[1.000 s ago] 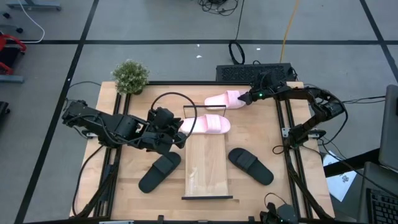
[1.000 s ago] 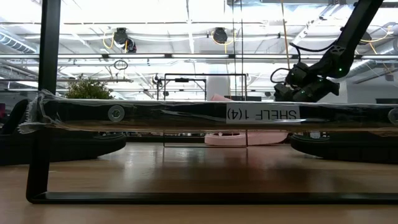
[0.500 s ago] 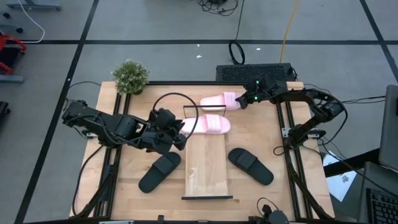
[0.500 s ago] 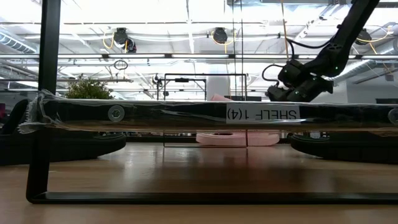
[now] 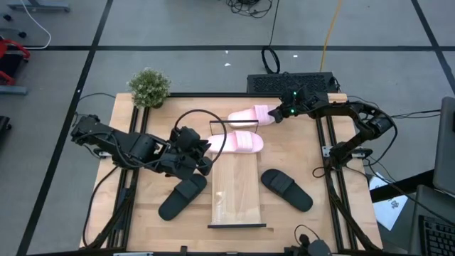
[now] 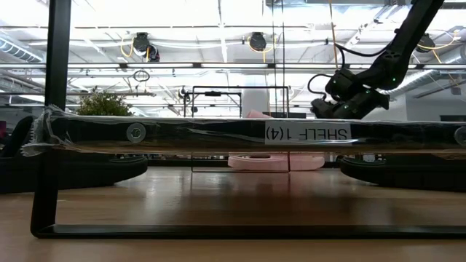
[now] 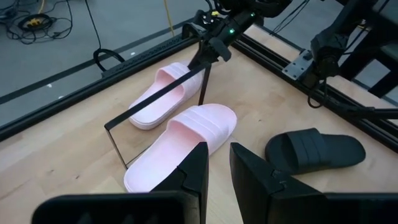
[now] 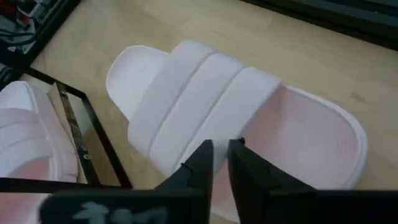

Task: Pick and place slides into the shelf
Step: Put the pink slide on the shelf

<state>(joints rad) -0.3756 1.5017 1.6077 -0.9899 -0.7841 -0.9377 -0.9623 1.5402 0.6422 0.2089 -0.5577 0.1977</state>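
Right gripper [image 5: 279,114]: at the far side of the table, at the strap end of the far pink slide [image 5: 250,115]. In the right wrist view its fingers [image 8: 198,163] stand close together with a thin gap, over the slide's strap [image 8: 199,99]; whether they touch or pinch the slide cannot be told. In the low view the gripper [image 6: 328,109] hangs just above the shelf edge, its fingertips hidden behind that edge.

Left gripper [image 5: 201,158]: near the table's middle, beside the heel end of the near pink slide [image 5: 238,142]. In the left wrist view its fingers [image 7: 198,169] are nearly pressed together, a narrow slit between them, holding nothing.

Shelf [image 5: 239,188]: long pale board lying lengthwise in the table's centre, black bars at both short ends. The near pink slide rests at its far end, beside the far bar [image 7: 155,99]; whether it sits on the board is unclear.

Black slides: one [image 5: 182,196] left of the shelf, one [image 5: 286,189] right of it, both on the tabletop [image 5: 298,153]. In the low view they show only as dark shapes cut off at both edges.

Potted plant [image 5: 148,87]: far left corner.
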